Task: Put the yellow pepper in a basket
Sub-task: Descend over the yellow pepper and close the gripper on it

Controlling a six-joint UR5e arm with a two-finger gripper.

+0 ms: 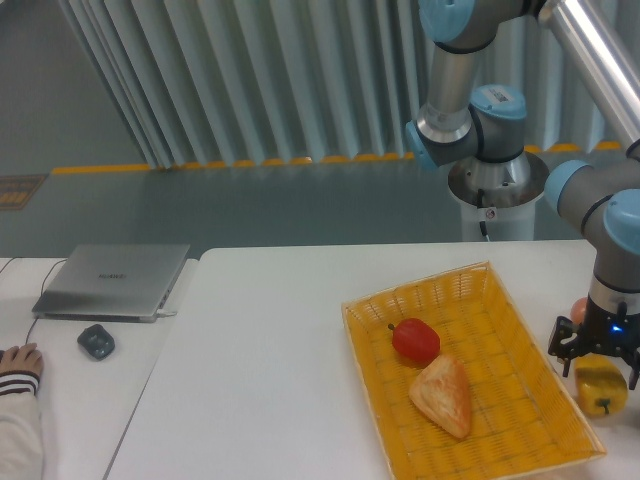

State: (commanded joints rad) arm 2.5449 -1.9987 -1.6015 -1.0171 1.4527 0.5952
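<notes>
While the tool (598, 362) hangs above it with fingers spread, the yellow pepper (600, 387) sits upright beside the basket (520, 315).

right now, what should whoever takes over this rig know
Gripper: low over the yellow pepper, right of the basket; it has not closed on it.
Pepper: on the table, outside the basket.
Basket: already holds a red pepper and a bread piece.
Done: approach to the pepper.
Left: grasp, lift, carry left over the rim, release inside.
</notes>
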